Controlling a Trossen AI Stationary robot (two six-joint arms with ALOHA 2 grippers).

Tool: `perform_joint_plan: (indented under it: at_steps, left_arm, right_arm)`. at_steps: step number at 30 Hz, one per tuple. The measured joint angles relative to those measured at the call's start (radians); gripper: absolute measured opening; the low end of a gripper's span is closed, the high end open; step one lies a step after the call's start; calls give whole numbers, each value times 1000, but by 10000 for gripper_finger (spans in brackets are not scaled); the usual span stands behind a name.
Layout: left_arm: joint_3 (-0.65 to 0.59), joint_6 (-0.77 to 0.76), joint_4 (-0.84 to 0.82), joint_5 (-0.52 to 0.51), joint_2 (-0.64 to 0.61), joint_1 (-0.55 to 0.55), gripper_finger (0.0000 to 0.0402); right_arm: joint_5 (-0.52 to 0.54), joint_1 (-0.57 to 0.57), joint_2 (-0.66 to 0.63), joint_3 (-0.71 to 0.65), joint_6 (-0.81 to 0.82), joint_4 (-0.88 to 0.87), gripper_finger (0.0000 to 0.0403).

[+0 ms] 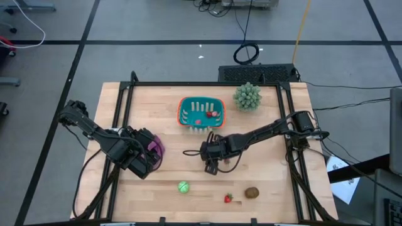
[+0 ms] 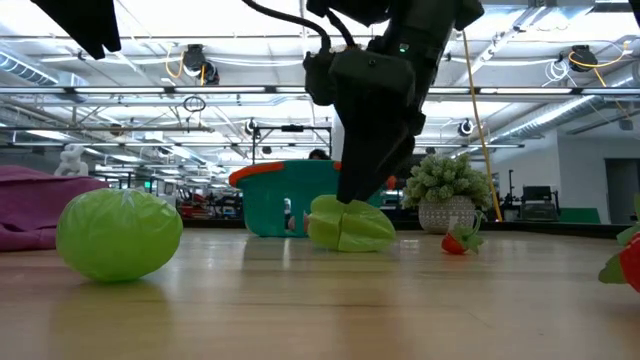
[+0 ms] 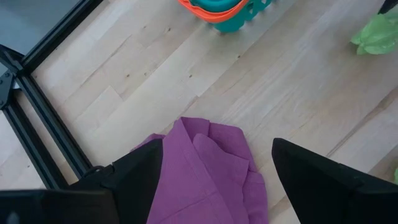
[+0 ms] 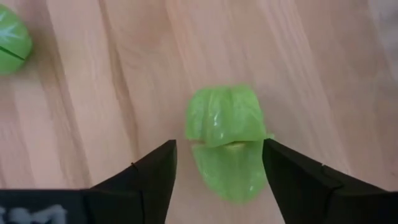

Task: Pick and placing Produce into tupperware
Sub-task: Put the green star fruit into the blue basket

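My right gripper stands open around a green ridged piece lying on the table; from above my arm hides it. The basket holds perhaps two red pieces. My left gripper, open, hovers over the purple cloth.

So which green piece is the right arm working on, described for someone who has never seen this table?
Start at the teal basket at the table's back centre and come forward to the right pincer. The ridged green piece lies on the wood between its open fingers. Unlike the round green ball farther forward and left, it is elongated, thick-ridged and starfruit-like.
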Motion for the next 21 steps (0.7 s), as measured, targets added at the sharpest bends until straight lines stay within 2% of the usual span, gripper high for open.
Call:
perform_joint_plan:
  at_steps: [9, 21]
  left_arm:
    - [0, 4, 0, 0, 0, 0, 308]
    - [0, 4, 0, 0, 0, 0, 308]
  right_arm:
    - [-47, -41, -2, -66, -16, 92, 248]
    - [-51, -52, -3, -80, -54, 124, 243]
